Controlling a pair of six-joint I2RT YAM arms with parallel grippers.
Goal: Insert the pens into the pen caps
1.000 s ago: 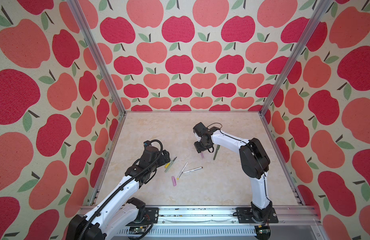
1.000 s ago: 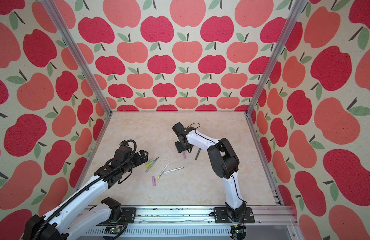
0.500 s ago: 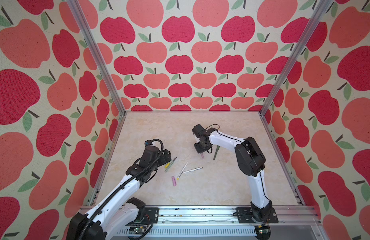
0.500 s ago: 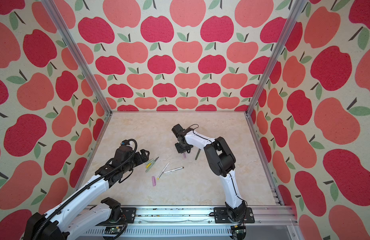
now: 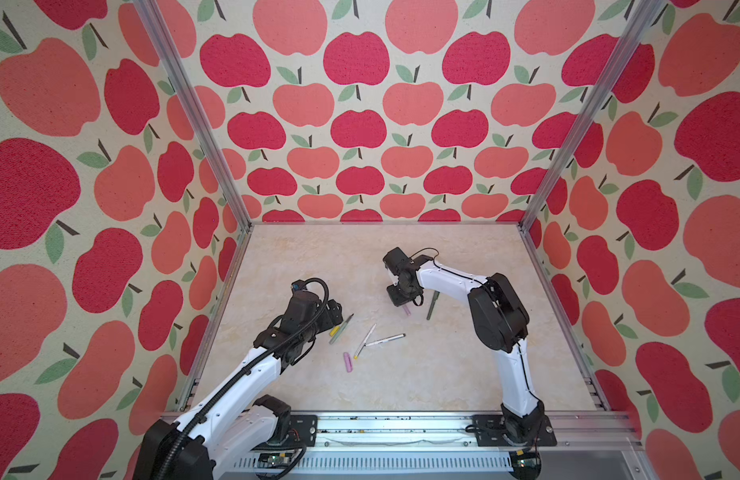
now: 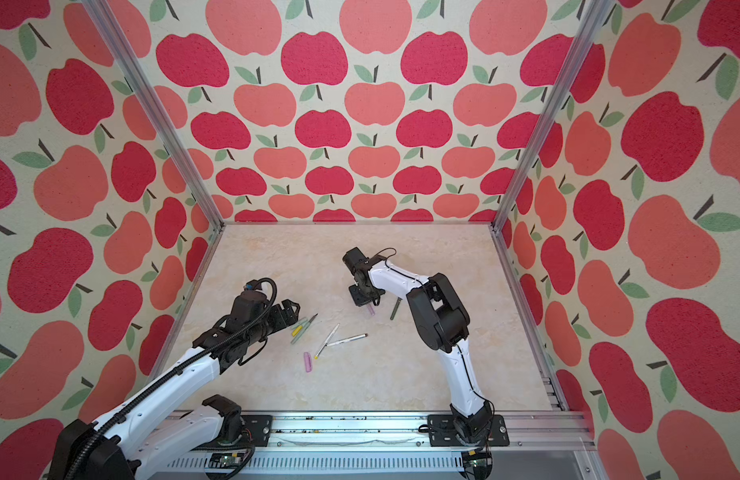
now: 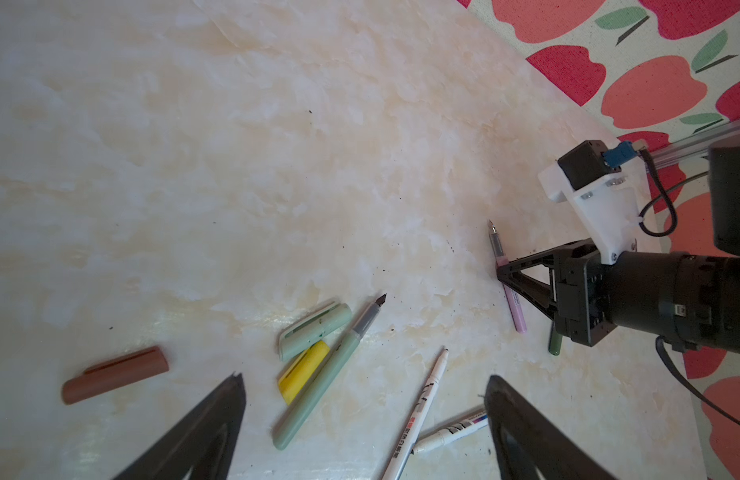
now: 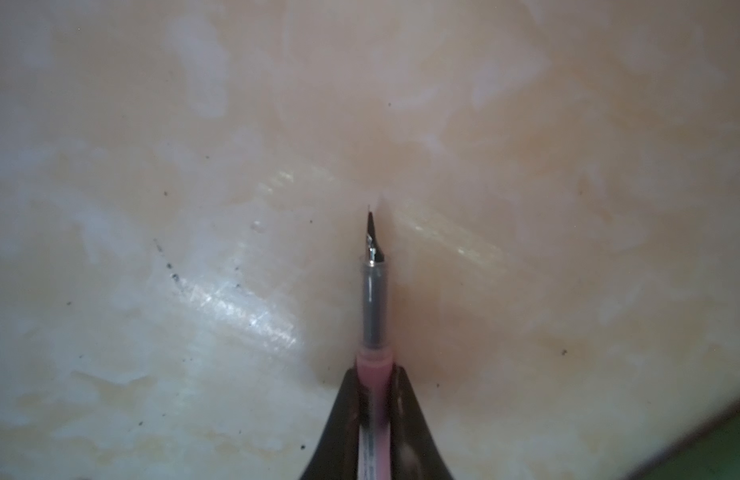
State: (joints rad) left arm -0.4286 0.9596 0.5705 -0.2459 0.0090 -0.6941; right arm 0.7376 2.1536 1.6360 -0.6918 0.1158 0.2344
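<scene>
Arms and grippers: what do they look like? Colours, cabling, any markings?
White link shells, bulky black joints. The left arm carries a ribbed black conduit; the right arm has a thin black cable along its shell. The left gripper and right gripper have black, tapering, pointed fingers. White camera bracket with blue connector at the right wrist. No markings visible.

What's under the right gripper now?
The pink pen, pinched between the right gripper's fingers, nib sticking out. In both top views the gripper hides all but one end.

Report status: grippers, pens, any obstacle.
Right gripper shut on pink pen. Left gripper open near yellow cap. Dark green pen lies beside right gripper.
</scene>
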